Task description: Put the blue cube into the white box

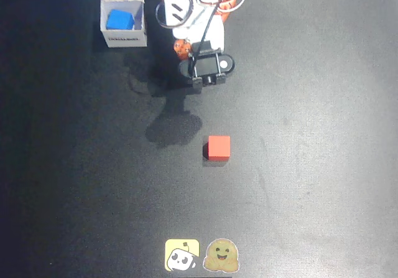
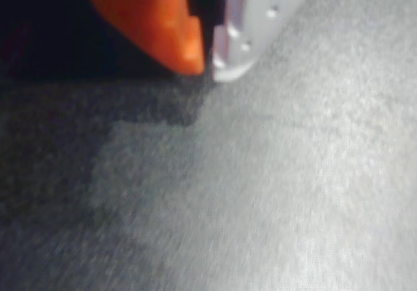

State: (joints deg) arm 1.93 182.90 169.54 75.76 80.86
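Here the fingers [image 2: 207,56] sit closed, holding nothing.

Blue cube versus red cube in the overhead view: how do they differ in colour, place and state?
The blue cube is bright blue; the red cube is red. The blue cube sits inside the white box at upper left; the red cube rests in the open on the black table near the middle. Walls enclose the blue cube; nothing touches the red cube. Both look like plain cubes of similar size.
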